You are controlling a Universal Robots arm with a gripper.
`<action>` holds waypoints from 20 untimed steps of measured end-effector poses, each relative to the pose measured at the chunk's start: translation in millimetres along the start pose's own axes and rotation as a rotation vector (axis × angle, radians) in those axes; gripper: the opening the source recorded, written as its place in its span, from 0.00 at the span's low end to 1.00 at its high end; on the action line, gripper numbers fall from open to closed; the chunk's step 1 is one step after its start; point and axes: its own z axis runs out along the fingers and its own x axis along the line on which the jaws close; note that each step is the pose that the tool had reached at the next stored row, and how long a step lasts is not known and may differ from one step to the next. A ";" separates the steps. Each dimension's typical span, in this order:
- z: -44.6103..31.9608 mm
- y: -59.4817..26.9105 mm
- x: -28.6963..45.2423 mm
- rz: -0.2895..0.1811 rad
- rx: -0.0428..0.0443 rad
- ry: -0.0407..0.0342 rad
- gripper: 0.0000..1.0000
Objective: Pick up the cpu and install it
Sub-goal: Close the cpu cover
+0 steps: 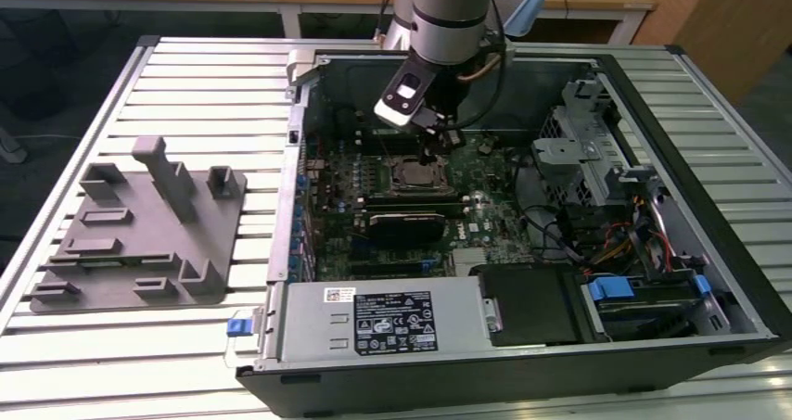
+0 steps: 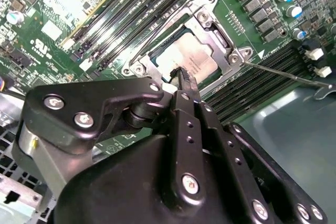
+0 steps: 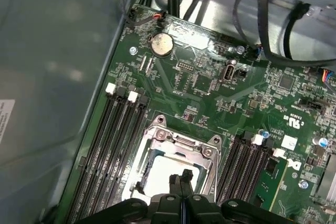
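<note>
Slatted metal counter (image 1: 185, 86) carries an open computer case (image 1: 693, 133). In the second wrist view the pincer (image 2: 184, 77) hangs clenched, nothing between its fingers, directly over the cpu (image 2: 197, 56). The cpu lies flat in the metal-framed socket (image 2: 231, 56) on the green board (image 2: 47, 9). The fingers hide part of the chip, and whether they touch its lid cannot be told.

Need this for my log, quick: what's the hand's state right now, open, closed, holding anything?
Hand: closed, fingers pressed together, holding nothing; its tip is at the cpu, which lies in the socket.
</note>
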 end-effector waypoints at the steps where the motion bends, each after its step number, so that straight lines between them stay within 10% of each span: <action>1: 0.0 0.0 0.0 -0.008 0.0000 0.0000 0.11; 20: 0.0 0.0 0.0 -0.143 0.0006 0.0004 0.11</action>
